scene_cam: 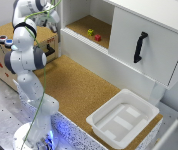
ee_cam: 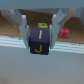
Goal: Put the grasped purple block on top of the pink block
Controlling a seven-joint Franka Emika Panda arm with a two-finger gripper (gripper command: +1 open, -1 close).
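Purple block [ee_cam: 39, 41] sits clamped between both fingers [ee_cam: 22, 25] of the gripper [ee_cam: 40, 31], jaws closed onto its sides, block squarely between them. Yellow letter markings on its faces, incl. "J"; cube shape, matte, edges blurred in wrist view.

Arm [scene_cam: 24, 55]: white Franka, base at near-left corner of the bench, folded upright, upper links reaching toward the far-left corner. Gripper itself not resolvable in exterior view; green cable [scene_cam: 44, 75] trails down along the arm.

Pink block [scene_cam: 97, 37]: small reddish cube on the cork floor of the open recess [scene_cam: 84, 25] at the far edge of the bench. In wrist view it shows just past the held block [ee_cam: 63, 34], beyond a white ledge, not touching it. Yellow-green cube [scene_cam: 90, 32] just beside it, apart.

Surfaces: cork-textured bench top [scene_cam: 74, 85], white cabinet [scene_cam: 144, 42] with black handle [scene_cam: 140, 46], white plastic bin [scene_cam: 123, 120] at the near-right corner, rectangular, smooth.

Count: 1 purple block, 1 pink block, 1 yellow-green cube, 1 bin, 2 handles.
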